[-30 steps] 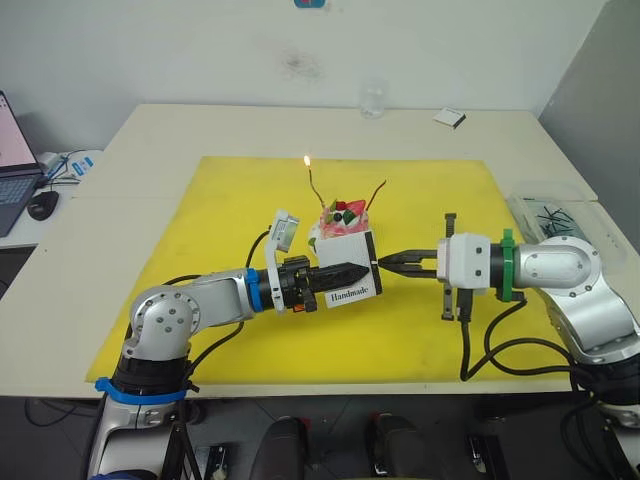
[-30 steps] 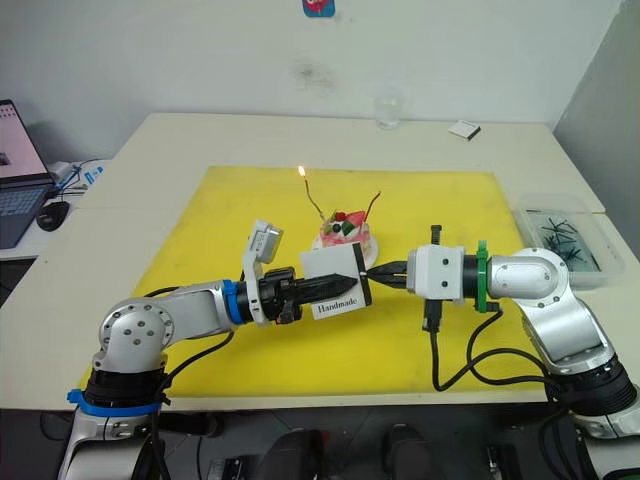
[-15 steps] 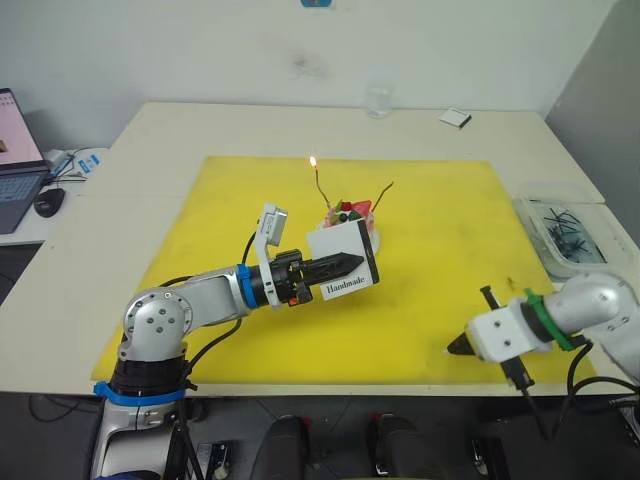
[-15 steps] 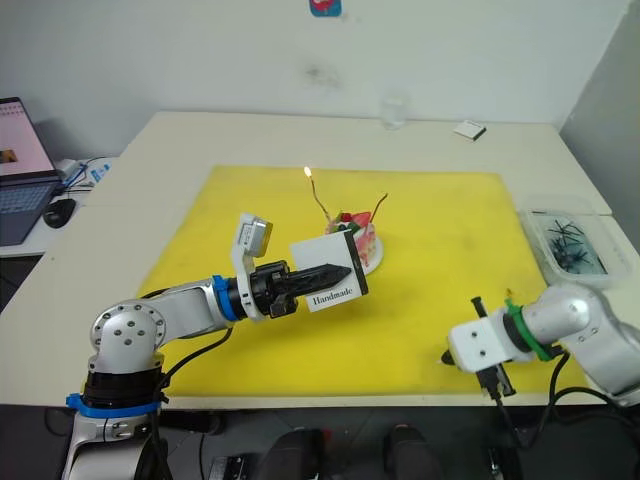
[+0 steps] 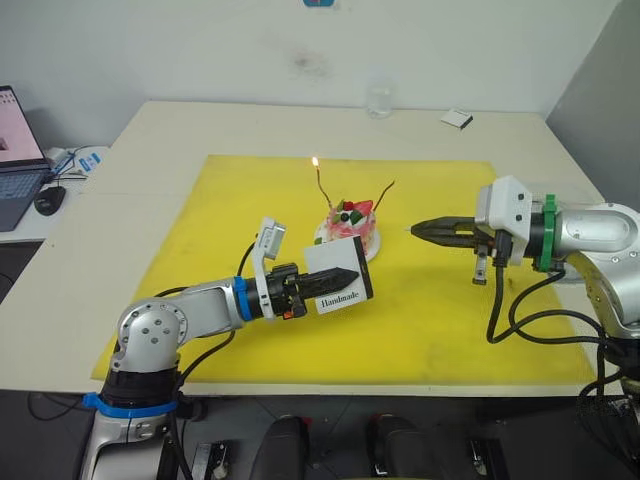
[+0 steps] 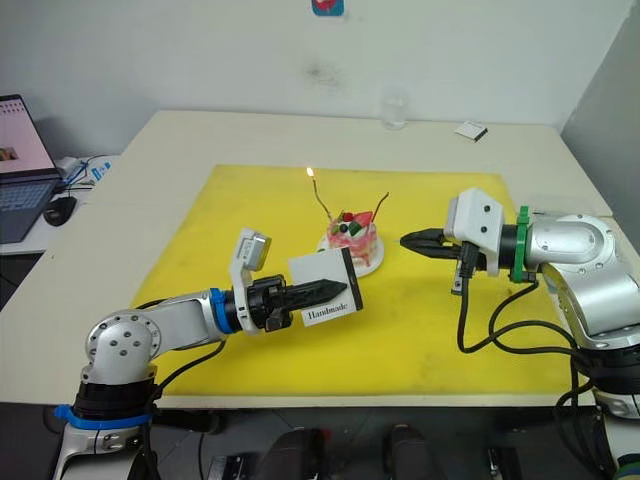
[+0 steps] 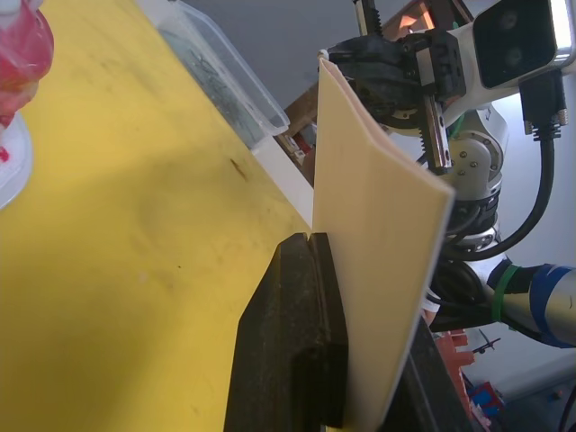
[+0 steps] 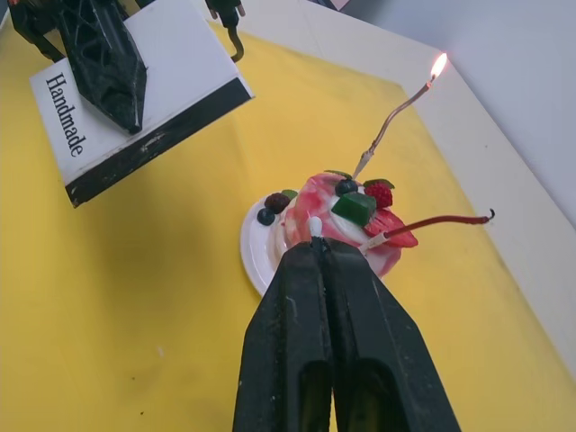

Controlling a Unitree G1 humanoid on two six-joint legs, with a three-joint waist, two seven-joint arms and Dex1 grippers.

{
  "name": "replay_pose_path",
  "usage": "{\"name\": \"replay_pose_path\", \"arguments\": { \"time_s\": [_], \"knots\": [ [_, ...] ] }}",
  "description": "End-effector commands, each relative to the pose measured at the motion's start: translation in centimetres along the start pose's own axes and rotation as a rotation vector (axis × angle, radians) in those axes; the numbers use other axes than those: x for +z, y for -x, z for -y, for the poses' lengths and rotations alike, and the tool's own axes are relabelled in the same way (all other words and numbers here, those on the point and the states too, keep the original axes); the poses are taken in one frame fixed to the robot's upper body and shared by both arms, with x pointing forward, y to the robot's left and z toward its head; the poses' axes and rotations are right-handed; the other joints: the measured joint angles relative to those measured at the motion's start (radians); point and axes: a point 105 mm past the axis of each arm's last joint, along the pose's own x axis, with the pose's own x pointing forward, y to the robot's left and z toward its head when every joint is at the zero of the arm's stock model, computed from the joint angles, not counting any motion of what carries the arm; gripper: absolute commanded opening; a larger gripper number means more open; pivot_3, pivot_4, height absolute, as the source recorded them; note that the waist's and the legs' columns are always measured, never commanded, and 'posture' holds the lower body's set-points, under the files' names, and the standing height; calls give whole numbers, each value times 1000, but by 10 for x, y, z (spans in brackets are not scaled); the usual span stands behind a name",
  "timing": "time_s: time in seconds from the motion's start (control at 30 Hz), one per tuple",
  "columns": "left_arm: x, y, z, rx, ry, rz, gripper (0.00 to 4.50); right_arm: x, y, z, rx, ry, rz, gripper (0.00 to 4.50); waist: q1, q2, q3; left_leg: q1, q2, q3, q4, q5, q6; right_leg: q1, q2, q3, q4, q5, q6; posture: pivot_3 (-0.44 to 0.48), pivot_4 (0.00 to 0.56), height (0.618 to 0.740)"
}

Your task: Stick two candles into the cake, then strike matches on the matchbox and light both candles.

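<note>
Here, cake [image 5: 350,226] with two candles, one lit.
Small round pink cake, white cream, strawberry and dark berries, on white plate on yellow mat [image 5: 250,200] on desk [image 5: 150,140]. Tan candle [image 5: 320,183] aflame; red candle [image 5: 380,195] beside it unlit. Just before cake, matchbox [image 5: 335,285] clamped in left pincer [image 5: 325,283]. Right of cake, right pincer [image 5: 425,228] pressed together on pale-tipped match [image 8: 314,223].

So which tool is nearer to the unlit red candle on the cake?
Right. The right tool points at the thin red candle from its right; the left tool holds the matchbox in front of the cake.
</note>
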Motion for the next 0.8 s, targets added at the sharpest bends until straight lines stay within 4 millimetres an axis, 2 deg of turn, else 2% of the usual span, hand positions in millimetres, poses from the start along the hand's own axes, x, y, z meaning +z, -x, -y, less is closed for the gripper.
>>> {"name": "replay_pose_path", "arguments": {
  "time_s": [0.03, 0.4, 0.63, 0.8],
  "knots": [
    [7, -3, 11, -34, -50, 13, 0, 17, 3, 0, 4, 52, 51, 49, -1, 0, 0, 0, 0, 0, 0, 0, 0, 0, 0, 0, 0, 0, 0, 0, 150, 740],
    [12, -6, 12, -34, -51, 32, 0, 24, 0, -7, 44, 58, 72, 49, -3, 0, 0, 1, 1, 0, 1, 0, 0, 0, 1, 0, 1, 0, 0, 0, 150, 740],
    [23, -19, 14, -61, -75, 48, 0, 22, -15, -23, 96, 95, 69, 49, -3, 0, 0, 1, 1, -1, 0, 0, 0, 0, 1, -1, 2, 0, 0, 0, 150, 740],
    [25, -19, 13, -60, -78, 50, 0, 25, -18, -28, 105, 106, 79, 49, -3, 0, 0, 1, 1, 0, 0, 0, 0, 0, 1, -1, 1, 0, 0, 0, 150, 740]
  ]
}}
